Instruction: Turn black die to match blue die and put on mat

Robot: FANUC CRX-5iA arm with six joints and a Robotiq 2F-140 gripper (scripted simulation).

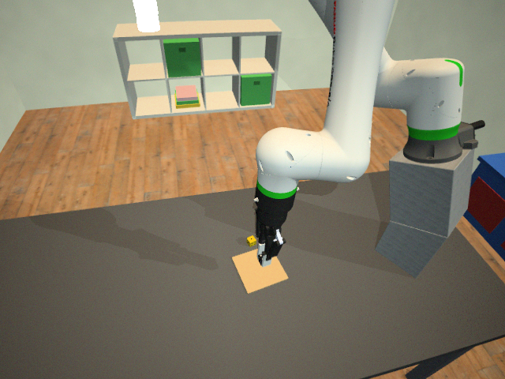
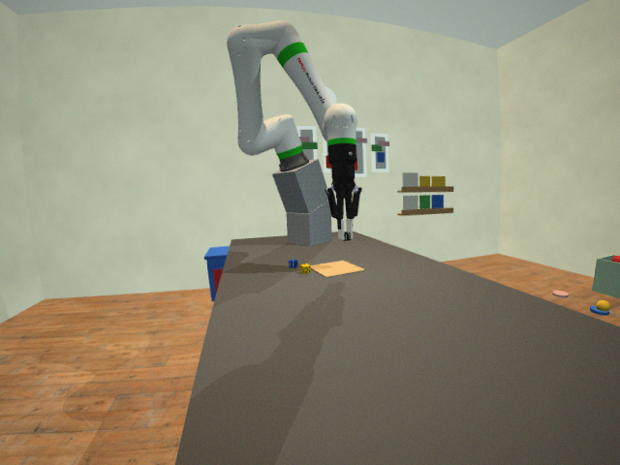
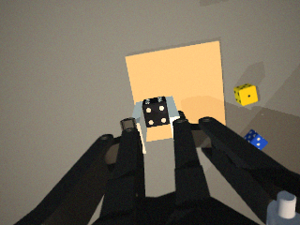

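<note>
Red lettering on the arm [image 1: 353, 81] [image 2: 247, 95] reads FANUC; the dark characters following it are too small to read surely. Two green bins, one in the upper row [image 1: 182, 61] and one in the lower row [image 1: 256, 91], stand in the shelf unit [image 1: 196, 28], each with a small dark patch on its front; what they contain is hidden. Another compartment holds a stack of flat pieces [image 1: 187, 95], pink on top, with green and yellow beneath. At the edge of the exterior view, a grey-green box [image 2: 606, 281] has something red [image 2: 616, 259] showing at its top. The black die [image 2: 347, 235] [image 3: 156, 114] has white pips, four of them on the face turned most fully to the wrist view. It sits between the fingertips of the pincer [image 1: 263, 260] [image 2: 345, 234] [image 3: 156, 114], which is closed on it, its fingers a narrow gap apart. Die and pincer are up in the air, clear of the desk [image 1: 142, 305] [image 2: 400, 375] [image 3: 56, 56] and the plain tan mat [image 1: 259, 279] [image 2: 345, 267] [image 3: 183, 75]. Beside the mat, on the desk, lie the yellow die [image 1: 251, 241] [image 2: 305, 268] [image 3: 247, 95] and the blue die [image 2: 293, 263] [image 3: 256, 140].
</note>
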